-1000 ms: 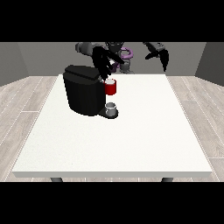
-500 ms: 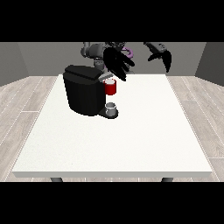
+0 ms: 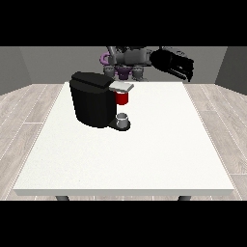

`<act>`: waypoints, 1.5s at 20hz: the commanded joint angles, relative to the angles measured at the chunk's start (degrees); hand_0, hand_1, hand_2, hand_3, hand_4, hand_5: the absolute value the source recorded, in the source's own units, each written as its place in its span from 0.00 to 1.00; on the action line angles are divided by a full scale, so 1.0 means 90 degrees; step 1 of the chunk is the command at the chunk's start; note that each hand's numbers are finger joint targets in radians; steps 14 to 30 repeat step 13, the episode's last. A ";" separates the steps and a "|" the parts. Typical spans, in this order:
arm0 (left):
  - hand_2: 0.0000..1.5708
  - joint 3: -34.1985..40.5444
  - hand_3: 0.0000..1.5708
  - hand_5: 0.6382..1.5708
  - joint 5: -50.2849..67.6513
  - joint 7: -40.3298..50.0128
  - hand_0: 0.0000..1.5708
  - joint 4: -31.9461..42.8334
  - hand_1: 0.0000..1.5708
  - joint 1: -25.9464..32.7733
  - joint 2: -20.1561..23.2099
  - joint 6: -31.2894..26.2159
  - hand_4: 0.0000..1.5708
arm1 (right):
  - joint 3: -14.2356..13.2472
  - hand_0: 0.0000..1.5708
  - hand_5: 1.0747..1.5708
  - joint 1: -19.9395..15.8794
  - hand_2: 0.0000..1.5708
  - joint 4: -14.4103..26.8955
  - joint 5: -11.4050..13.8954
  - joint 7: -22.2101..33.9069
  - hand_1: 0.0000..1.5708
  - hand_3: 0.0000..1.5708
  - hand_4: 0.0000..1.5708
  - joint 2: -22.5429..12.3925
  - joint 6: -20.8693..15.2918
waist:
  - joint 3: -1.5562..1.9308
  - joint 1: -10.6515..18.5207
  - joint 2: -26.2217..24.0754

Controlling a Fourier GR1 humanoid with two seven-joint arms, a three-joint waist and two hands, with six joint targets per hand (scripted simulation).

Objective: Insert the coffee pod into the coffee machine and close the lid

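The black coffee machine stands on the white table, left of centre. Its lid lies flat, and the lid's grey front end juts towards the view's right. Under that end sits a red thing at the machine. A grey thing stands on the machine's base below it. The hand at the view's right hangs open above the table's far edge, well clear of the machine. Dark shapes low at the robot's torso could be the hand at the view's left, but I cannot tell.
The robot's torso rises behind the table's far edge, with a purple part at its side. White tabletop stretches in front of the machine and to its right. Wooden floor surrounds the table.
The black hand that hung over the machine's front has moved away. The lid's grey end now shows uncovered. The hand at the view's right now points sideways.
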 commanded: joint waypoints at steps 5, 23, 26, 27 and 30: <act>0.00 0.0224 0.00 1.00 0.0139 -0.0045 0.00 0.0067 0.00 0.0405 0.0098 0.0007 0.21 | 0.0427 0.00 1.00 0.0112 0.00 0.0197 -0.0066 -0.1006 0.00 0.00 0.00 0.0880 -0.0080 | -0.0024 -0.0524 -0.0362; 0.00 0.0498 0.00 1.00 0.0179 -0.0140 0.00 0.0337 0.00 0.1060 0.0131 0.0215 0.17 | 0.1445 0.00 1.00 0.1200 0.00 0.0002 -0.0171 -0.1789 0.00 0.00 0.17 0.1998 -0.0328 | -0.0023 -0.1364 -0.1192; 0.00 0.0498 0.00 1.00 0.0179 -0.0140 0.00 0.0337 0.00 0.1060 0.0131 0.0215 0.17 | 0.1445 0.00 1.00 0.1200 0.00 0.0002 -0.0171 -0.1789 0.00 0.00 0.17 0.1998 -0.0328 | -0.0023 -0.1364 -0.1192; 0.00 0.0498 0.00 1.00 0.0179 -0.0140 0.00 0.0337 0.00 0.1060 0.0131 0.0215 0.17 | 0.1445 0.00 1.00 0.1200 0.00 0.0002 -0.0171 -0.1789 0.00 0.00 0.17 0.1998 -0.0328 | -0.0023 -0.1364 -0.1192; 0.00 0.0498 0.00 1.00 0.0179 -0.0140 0.00 0.0337 0.00 0.1060 0.0131 0.0215 0.17 | 0.1445 0.00 1.00 0.1200 0.00 0.0002 -0.0171 -0.1789 0.00 0.00 0.17 0.1998 -0.0328 | -0.0023 -0.1364 -0.1192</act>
